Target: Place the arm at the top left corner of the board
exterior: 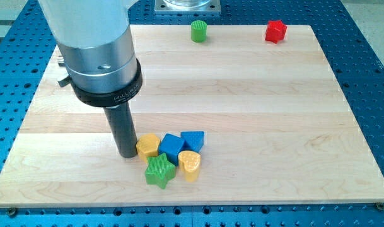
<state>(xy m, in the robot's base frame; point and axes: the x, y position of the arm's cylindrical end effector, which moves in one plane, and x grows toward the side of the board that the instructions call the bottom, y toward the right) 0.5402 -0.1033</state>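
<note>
My tip point(127, 153) rests on the wooden board point(255, 107) at the lower left of centre, touching or just left of a yellow hexagonal block point(147, 145). Right of that block lie a blue cube point(172, 148) and a blue triangular block point(193, 139). Below them sit a green star block point(159, 171) and a yellow heart block point(190, 164). The board's top left corner is hidden behind the arm's grey body point(94, 44).
A green cylinder point(198, 30) stands near the board's top edge at centre. A red block point(275, 31) stands at the top right. A blue perforated table point(368, 75) surrounds the board.
</note>
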